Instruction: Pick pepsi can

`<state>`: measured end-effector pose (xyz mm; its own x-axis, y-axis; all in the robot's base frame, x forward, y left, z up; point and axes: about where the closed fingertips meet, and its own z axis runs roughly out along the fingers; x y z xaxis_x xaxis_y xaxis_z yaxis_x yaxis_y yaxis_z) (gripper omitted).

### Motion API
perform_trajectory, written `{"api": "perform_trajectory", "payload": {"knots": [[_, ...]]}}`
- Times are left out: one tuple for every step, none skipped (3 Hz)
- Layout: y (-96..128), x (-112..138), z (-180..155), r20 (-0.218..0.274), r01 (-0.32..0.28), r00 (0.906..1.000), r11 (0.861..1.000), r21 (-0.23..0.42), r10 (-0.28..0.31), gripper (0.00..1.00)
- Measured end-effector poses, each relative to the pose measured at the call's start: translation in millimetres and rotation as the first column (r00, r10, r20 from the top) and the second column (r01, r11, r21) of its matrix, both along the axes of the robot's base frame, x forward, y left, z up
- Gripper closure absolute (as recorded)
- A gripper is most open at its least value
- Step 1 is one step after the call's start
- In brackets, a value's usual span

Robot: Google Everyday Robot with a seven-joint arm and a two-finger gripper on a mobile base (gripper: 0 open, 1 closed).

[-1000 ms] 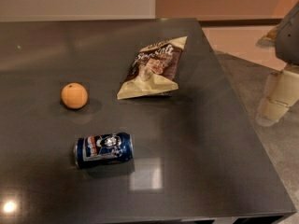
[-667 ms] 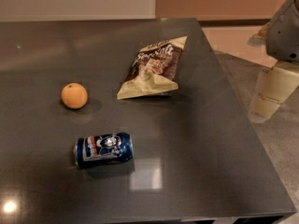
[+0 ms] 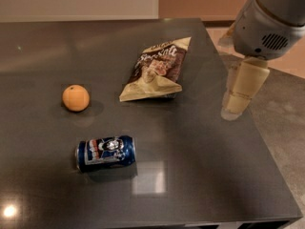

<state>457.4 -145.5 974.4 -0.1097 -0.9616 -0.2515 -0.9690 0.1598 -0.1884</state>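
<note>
The pepsi can (image 3: 105, 152) is dark blue with a red-and-white logo and silver ends. It lies on its side on the dark table (image 3: 200, 175), near the front left. My gripper (image 3: 237, 101) hangs from the grey arm housing (image 3: 269, 20) at the right, above the table's right edge. It is far to the right of the can and somewhat farther back, not touching anything.
An orange ball (image 3: 76, 98) sits behind the can to the left. A tan-and-brown snack bag (image 3: 155, 70) lies in the middle of the table, between the can and the gripper. The table's right edge drops to a grey floor (image 3: 286, 123).
The arm and gripper have moved left and inward, from beyond the table's right side to over its right edge. The can, ball and bag have not moved.
</note>
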Motion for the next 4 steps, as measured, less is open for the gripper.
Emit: {"api": "perform_trajectory", "payload": {"knots": [[33, -2, -5, -0.021, -0.058, 0.9981, 0.998, 0.021, 0.058, 0.0], [67, -9, -10, -0.036, -0.116, 0.9925, 0.992, 0.043, 0.117, 0.0], [98, -18, -14, -0.05, -0.167, 0.9842, 0.984, 0.061, 0.17, 0.0], [127, -26, -19, -0.055, -0.21, 0.9754, 0.976, 0.063, 0.214, 0.0]]}}
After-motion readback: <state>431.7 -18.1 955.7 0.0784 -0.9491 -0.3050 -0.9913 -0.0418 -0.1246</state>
